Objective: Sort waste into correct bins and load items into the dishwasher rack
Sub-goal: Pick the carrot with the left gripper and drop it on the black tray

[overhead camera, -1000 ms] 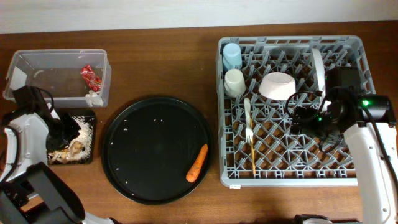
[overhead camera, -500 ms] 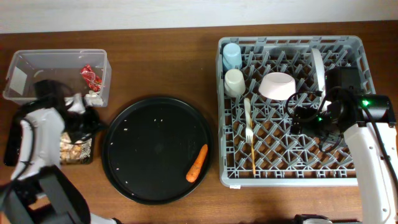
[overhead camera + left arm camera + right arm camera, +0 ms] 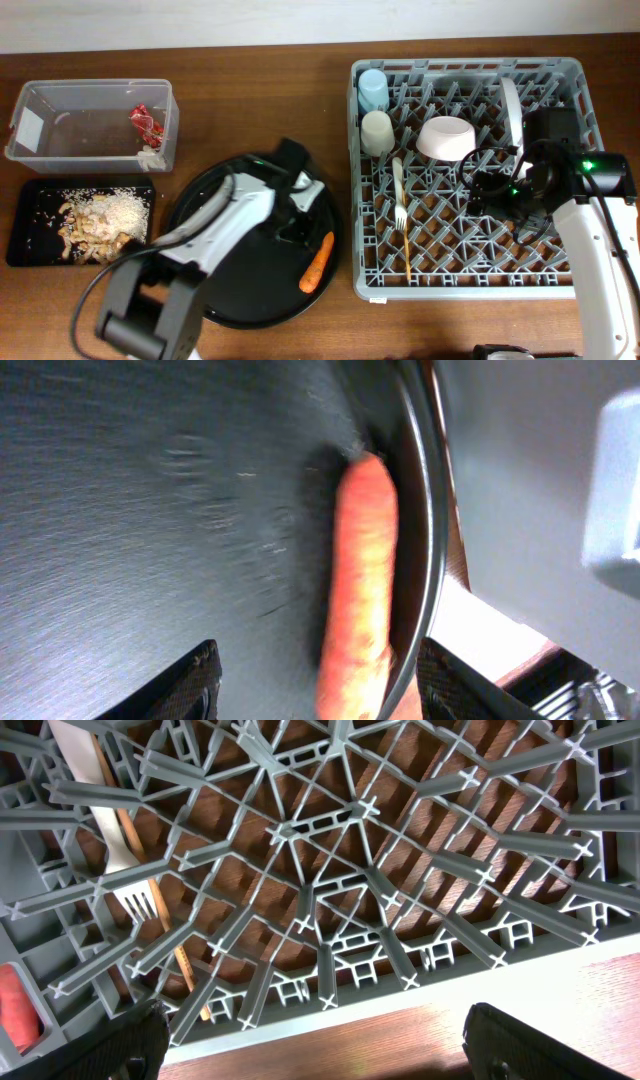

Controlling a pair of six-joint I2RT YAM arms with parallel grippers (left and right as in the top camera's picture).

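Note:
The orange carrot [image 3: 317, 262] lies at the right rim of the big round black tray [image 3: 215, 290]; the left wrist view shows it [image 3: 358, 580] between my open left fingers [image 3: 318, 685]. My left gripper [image 3: 292, 208] hovers over the tray just above-left of the carrot. The clear box [image 3: 95, 125] holds the red wrapper [image 3: 145, 122] and a white scrap [image 3: 150, 157]. The shallow black tray [image 3: 30, 205] holds beige scraps [image 3: 100, 220]. The grey rack [image 3: 470, 270] holds the blue cup [image 3: 373, 90], cream cup [image 3: 377, 132], bowl [image 3: 446, 138], plate [image 3: 511, 112], fork [image 3: 399, 190] and chopstick [image 3: 406, 255]. My right gripper [image 3: 490, 190] is open over the rack.
The right wrist view shows the rack grid [image 3: 330, 890], the fork [image 3: 110, 840] and the table's wood beside the rack's edge [image 3: 420, 1040].
My left arm has swung from the shallow black tray at the far left across to the round tray, ending close to the carrot. The right arm has not moved.

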